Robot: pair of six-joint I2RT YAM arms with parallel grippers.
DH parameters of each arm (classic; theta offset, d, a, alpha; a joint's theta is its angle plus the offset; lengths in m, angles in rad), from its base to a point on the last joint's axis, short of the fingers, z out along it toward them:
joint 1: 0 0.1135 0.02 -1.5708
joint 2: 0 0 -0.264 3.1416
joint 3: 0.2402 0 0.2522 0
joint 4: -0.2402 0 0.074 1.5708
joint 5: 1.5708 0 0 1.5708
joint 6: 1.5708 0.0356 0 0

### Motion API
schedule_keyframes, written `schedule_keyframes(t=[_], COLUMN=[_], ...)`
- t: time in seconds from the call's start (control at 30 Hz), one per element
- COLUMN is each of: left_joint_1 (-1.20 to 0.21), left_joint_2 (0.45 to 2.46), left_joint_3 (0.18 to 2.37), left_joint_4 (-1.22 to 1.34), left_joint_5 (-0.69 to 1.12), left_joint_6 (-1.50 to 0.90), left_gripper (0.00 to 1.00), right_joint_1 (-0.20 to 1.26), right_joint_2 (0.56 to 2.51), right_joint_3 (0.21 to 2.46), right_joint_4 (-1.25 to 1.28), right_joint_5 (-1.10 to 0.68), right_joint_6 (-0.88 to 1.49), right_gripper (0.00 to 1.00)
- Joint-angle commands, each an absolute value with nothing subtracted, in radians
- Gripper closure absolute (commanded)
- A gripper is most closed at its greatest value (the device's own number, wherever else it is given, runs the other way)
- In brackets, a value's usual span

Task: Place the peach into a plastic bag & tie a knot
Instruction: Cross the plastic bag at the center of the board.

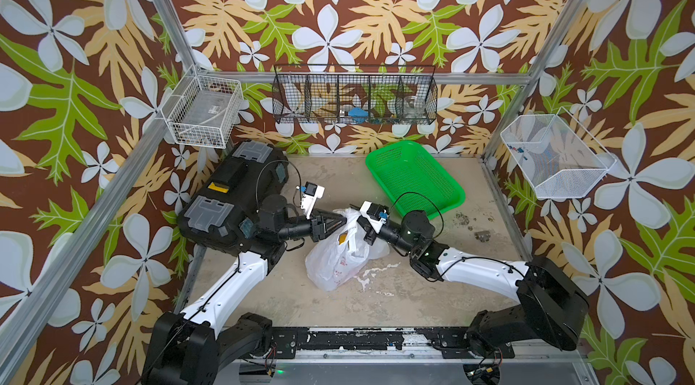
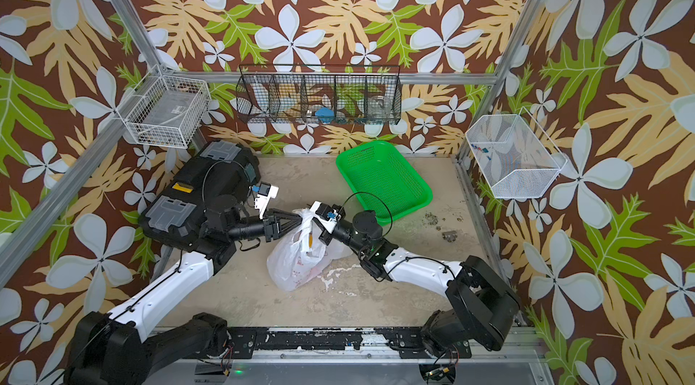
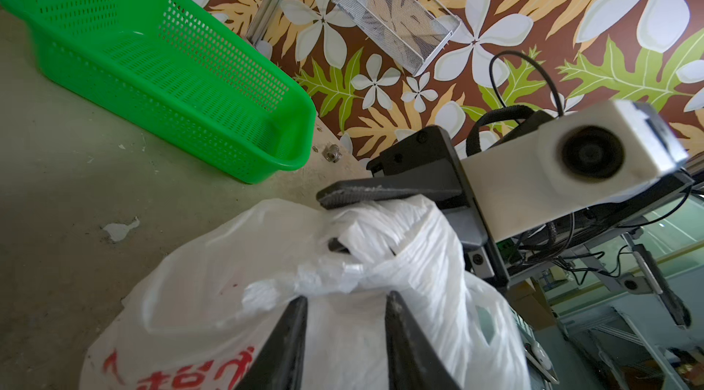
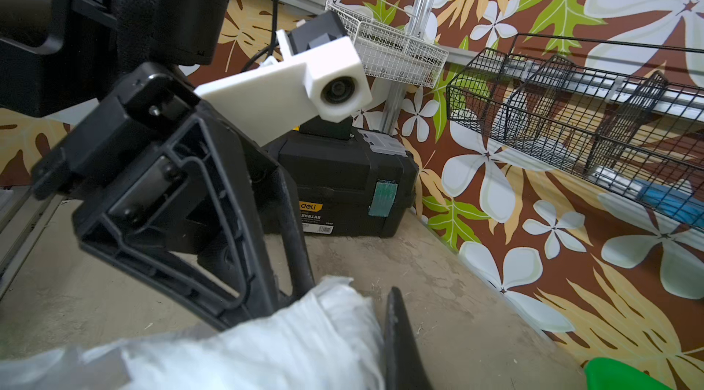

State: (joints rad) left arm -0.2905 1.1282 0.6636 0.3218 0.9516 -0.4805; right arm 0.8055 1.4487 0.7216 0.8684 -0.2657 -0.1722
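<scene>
Thin, crinkly, translucent white plastic bag [image 1: 336, 261] with red printed marks lies mid-table on the worn beige tabletop [image 1: 376, 300], its gathered top raised between the two arms. In both top views the peach [image 1: 343, 238] shows only as an orange-yellow patch through the film near the bag's top; neither wrist view shows it. Left gripper [image 1: 340, 219] reaches the bag's top from the side of the black plastic toolbox [image 1: 225, 195]. Right gripper [image 3: 330, 220] meets it from the side of the green perforated plastic basket [image 1: 413, 180]. The top views do not resolve either jaw gap. Left wrist view: the left fingers [image 3: 293, 331] stand apart with a clear gap, tips at a twisted strand of bag film; cannot tell whether they pinch it. The same view shows the right gripper side-on, its two dark fingers closed over a bunched fold of the bag's upper edge. Right wrist view: only one right finger [image 4: 398, 334] is visible, with film pressed against it and the other finger hidden behind the film. This view alone gives the yellow "deli" label on the toolbox. The red print reads large only in the left wrist view. A small metal fitting [image 1: 481, 237] sits on the table near the basket, well apart from the bag.
</scene>
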Motion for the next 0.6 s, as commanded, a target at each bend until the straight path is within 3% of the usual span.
schedule_keyframes(t=[0.0, 0.27, 0.4, 0.57], left_joint_1=[-0.286, -0.260, -0.208, -0.254], left_joint_2=[1.150, 1.041, 1.061, 1.164], left_joint_3=[0.673, 0.702, 0.735, 0.741], left_joint_4=[0.387, 0.218, 0.208, 0.322], left_joint_5=[1.006, 1.021, 0.983, 1.007], left_joint_6=[-0.577, -0.481, -0.473, -0.521], left_gripper=[0.65, 0.48, 0.48, 0.48], right_joint_1=[0.808, 0.808, 0.808, 0.808], right_joint_2=[1.445, 1.445, 1.449, 1.472], right_joint_3=[0.721, 0.729, 0.718, 0.727], right_joint_4=[0.910, 0.904, 0.922, 0.938], right_joint_5=[-0.271, -0.223, -0.218, -0.217], right_joint_6=[-0.182, -0.229, -0.245, -0.250], right_gripper=[0.94, 0.94, 0.94, 0.94])
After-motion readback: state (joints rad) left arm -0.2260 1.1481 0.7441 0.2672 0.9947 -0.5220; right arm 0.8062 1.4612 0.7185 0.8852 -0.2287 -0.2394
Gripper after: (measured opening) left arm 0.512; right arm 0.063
